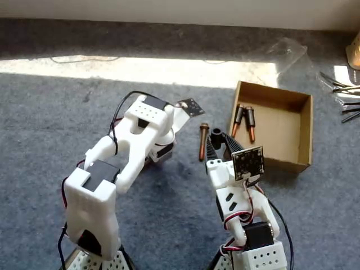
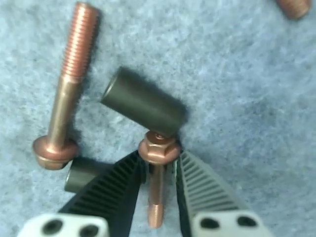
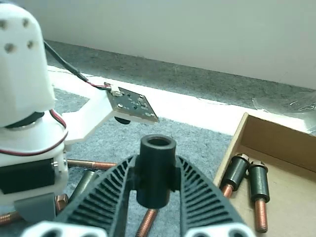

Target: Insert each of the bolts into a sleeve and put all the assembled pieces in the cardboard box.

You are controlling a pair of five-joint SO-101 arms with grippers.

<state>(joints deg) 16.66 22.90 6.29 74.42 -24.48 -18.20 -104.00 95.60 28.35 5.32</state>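
- The left end effector has its jaws part open around the shank of a copper bolt, not yet gripping it. The head points away, touching a black sleeve that lies on the carpet just beyond the fingertips.
- A spare bolt and a second sleeve lie to one side of that end effector.
- The right end effector clamps an upright sleeve, bore open at the top. The cardboard box sits just beyond it, with two assembled pieces inside.
- I judge these parts rigid, smooth metal, small but dense. They will likely roll or twist if pinched off-centre, so grip mid-shank or mid-barrel.
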